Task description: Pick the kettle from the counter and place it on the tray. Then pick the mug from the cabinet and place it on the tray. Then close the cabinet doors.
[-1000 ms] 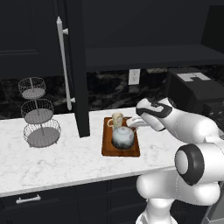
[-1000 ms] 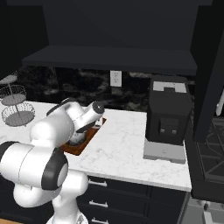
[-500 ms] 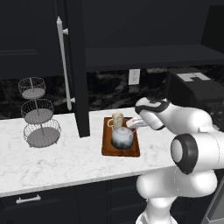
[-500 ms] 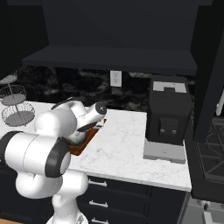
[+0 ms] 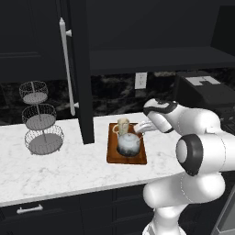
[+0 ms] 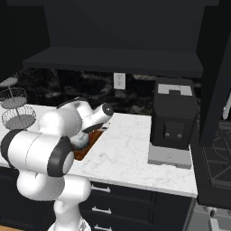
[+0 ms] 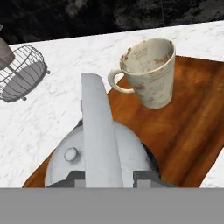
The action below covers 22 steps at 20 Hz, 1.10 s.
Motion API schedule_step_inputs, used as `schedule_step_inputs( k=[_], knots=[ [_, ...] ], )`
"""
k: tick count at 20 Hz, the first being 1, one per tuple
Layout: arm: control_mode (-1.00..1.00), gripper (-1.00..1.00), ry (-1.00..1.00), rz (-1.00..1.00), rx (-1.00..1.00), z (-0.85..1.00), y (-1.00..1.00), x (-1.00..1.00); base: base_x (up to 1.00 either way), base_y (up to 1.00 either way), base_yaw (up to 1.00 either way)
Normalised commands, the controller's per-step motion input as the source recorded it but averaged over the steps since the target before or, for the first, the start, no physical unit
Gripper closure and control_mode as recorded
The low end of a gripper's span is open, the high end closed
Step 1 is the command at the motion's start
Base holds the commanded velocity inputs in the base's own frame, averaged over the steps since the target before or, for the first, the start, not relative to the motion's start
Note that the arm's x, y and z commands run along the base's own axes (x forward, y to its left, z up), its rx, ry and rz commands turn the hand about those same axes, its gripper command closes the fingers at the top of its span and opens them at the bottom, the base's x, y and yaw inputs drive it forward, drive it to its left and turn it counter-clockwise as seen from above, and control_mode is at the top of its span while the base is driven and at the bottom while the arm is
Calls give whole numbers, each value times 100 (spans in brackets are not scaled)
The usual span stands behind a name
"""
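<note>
Tray (image 5: 111,156) lies flat on the white counter (image 5: 59,170), just right of the open cabinet door (image 5: 81,69) with its long silver handle (image 5: 67,64). Both kettle (image 5: 128,144) and mug (image 5: 123,125) stand on the tray: kettle toward the near end, mug upright behind it at the far end, the two close together but whether they touch is hard to tell. The tool (image 5: 141,128) hangs just right of the mug and above the kettle's far side, arm reaching in from the right. In the hand view the kettle (image 7: 70,162) sits directly below, lid knob showing, its handle (image 7: 98,131) running up the middle; the mug (image 7: 148,72) stands beyond it on the tray (image 7: 192,127), its handle pointing left. Fingertips sit too low in that picture, so I cannot tell how wide the tool stands or whether it grips anything. A wire three-tier basket stand (image 5: 39,120) sits well to the left; a dark boxy appliance (image 6: 173,118) well to the right.
</note>
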Motion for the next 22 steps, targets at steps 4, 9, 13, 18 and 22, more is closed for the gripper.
schedule_step_inputs(
  k=[4,9,13,18,22],
  knots=[
    [-100,-100,0,0,0,0,2,-1,0,0,0],
    [-100,-100,0,0,0,5,4,-3,0,0,0],
    [-100,-100,-4,0,1,37,0,-21,0,0,0],
    [-100,-100,-7,-3,3,52,-7,-66,0,0,0],
    [-100,-100,-9,-13,4,66,-1,-87,0,0,0]
  ],
)
